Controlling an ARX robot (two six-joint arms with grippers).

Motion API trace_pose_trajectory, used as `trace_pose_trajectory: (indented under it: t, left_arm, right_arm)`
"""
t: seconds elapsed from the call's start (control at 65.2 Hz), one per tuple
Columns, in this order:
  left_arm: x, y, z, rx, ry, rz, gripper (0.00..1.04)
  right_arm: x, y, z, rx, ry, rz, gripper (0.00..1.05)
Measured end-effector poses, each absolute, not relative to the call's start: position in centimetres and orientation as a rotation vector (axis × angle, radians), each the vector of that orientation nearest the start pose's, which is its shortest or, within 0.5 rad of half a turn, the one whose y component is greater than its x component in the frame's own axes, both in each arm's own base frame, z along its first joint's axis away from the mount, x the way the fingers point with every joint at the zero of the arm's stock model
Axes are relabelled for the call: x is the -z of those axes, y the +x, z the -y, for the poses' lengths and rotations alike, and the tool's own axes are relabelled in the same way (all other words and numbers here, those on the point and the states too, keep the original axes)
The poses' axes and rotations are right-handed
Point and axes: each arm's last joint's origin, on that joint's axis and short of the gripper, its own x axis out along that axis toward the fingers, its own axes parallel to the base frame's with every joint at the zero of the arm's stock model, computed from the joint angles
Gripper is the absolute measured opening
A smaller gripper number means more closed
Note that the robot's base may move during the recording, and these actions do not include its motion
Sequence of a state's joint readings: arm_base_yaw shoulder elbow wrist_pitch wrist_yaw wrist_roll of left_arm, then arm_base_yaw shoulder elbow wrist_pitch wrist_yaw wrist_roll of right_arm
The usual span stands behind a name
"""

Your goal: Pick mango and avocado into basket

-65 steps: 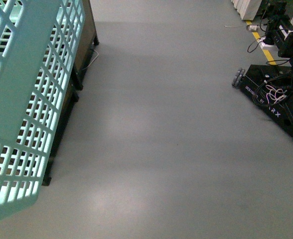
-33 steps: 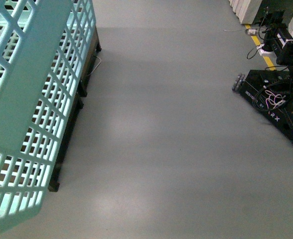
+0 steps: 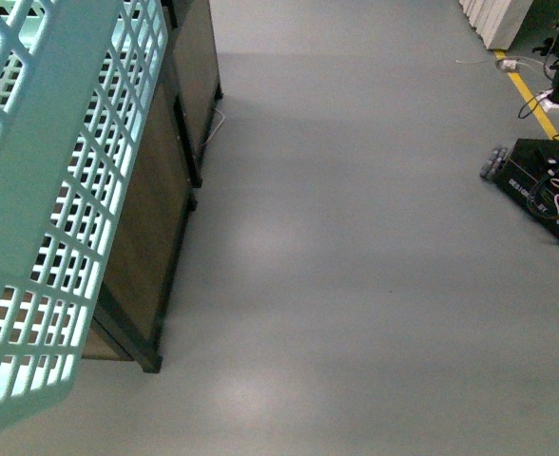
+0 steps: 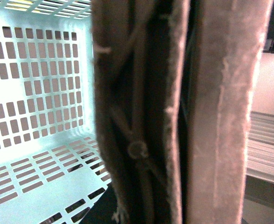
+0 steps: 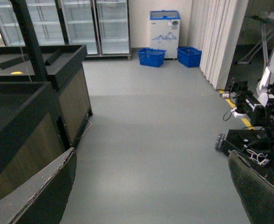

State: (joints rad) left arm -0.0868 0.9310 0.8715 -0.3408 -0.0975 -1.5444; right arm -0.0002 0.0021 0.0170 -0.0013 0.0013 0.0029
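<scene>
At near left in the front view hangs the light turquoise slotted plastic basket (image 3: 42, 237), clear of the grey floor (image 3: 356, 285). The left wrist view shows its perforated bottom bare and its brown plastic handles (image 4: 141, 116) right against the lens. Over the last second the dark wooden display stand (image 3: 156, 247) has slid further into view beside the basket, while the black wheeled robot base (image 3: 546, 190) has drifted toward the far right edge. I judge I am swinging toward the produce, with 0 of 2 fruits loaded. Neither mango nor avocado shows anywhere. The hanging basket shows that my left gripper is clenched on the handles. My right gripper (image 5: 153, 156) is spread wide, holding nothing. White letters "RX" read on the black base; the smaller print beside them is too blurred.
</scene>
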Motion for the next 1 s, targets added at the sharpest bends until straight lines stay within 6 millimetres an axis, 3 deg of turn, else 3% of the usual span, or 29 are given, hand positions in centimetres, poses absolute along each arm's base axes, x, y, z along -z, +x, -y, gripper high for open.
trace_pose_trajectory:
  t: [0.997]
  left_arm:
    - [-32.30,19.90,1.41,-0.316,-1.483,-0.304,0.15]
  right_arm:
    - [-16.90,9.68,0.00,0.000,0.003,0.014,0.96]
